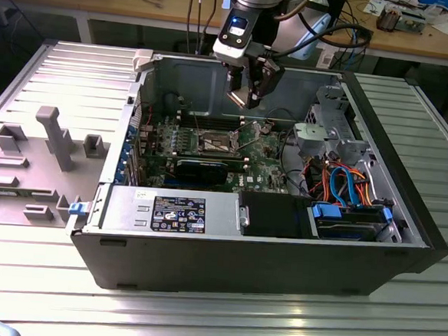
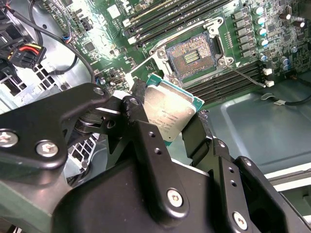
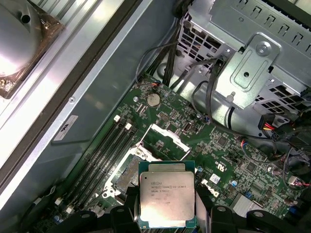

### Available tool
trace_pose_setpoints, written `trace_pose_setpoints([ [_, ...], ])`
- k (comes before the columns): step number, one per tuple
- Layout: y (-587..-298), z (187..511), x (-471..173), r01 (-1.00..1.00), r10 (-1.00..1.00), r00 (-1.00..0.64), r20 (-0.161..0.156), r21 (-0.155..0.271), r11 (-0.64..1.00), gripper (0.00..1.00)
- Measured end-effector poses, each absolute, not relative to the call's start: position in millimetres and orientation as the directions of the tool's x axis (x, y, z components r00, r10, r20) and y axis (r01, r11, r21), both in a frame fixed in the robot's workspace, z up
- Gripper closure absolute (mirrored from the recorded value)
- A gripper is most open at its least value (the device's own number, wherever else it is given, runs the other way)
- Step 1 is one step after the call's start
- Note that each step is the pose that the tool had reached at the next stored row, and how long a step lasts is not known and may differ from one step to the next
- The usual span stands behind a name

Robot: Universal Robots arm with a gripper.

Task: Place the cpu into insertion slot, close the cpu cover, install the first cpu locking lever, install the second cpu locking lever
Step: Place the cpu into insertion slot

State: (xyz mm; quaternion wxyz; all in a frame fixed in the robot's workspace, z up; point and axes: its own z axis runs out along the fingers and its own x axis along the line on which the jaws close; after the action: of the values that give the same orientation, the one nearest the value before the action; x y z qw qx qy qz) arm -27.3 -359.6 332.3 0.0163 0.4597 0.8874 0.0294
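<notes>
One cpu (image 3: 167, 199) in one claw (image 2: 170, 108)

An open computer case (image 1: 256, 255) is laid on a ribbed metal worktop (image 1: 198, 320). A green circuit board (image 1: 267, 149), a grey power supply (image 1: 129, 207) and orange and blue cables (image 1: 344, 184) are housed inside.

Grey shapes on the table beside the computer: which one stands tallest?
The upright post with the crossbar top, on the exterior view's left: it rises well above the low blocks set around it.
</notes>
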Motion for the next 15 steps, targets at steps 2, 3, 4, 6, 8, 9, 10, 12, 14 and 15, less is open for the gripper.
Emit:
trace_pose_setpoints([
  [2, -359.6, 332.3, -27.4, 0.816, 0.818, -0.576, -0.002, 0.067, 0.575, 0.45],
  [3, -359.6, 332.3, -27.4, 0.816, 0.818, -0.575, -0.002, 0.067, 0.574, 0.45],
  [4, -359.6, 332.3, -27.4, 0.816, 0.818, -0.575, -0.002, 0.067, 0.574, 0.45],
  [6, -359.6, 332.3, -27.4, 0.817, 0.819, -0.574, -0.002, 0.067, 0.573, 0.45],
  [8, -359.6, 332.3, -27.4, 0.818, 0.820, -0.573, -0.002, 0.067, 0.572, 0.45],
  [9, -359.6, 332.3, -27.4, 0.818, 0.820, -0.572, -0.002, 0.067, 0.571, 0.45],
  [10, -359.6, 332.3, -27.4, 0.818, 0.820, -0.572, -0.002, 0.067, 0.571, 0.45],
  [12, -359.6, 332.3, -27.4, 0.819, 0.821, -0.571, -0.002, 0.067, 0.570, 0.45],
  [14, -359.6, 332.3, -27.4, 0.820, 0.822, -0.570, -0.002, 0.067, 0.569, 0.45],
  [15, -359.6, 332.3, -27.4, 0.820, 0.822, -0.570, -0.002, 0.067, 0.569, 0.45],
])
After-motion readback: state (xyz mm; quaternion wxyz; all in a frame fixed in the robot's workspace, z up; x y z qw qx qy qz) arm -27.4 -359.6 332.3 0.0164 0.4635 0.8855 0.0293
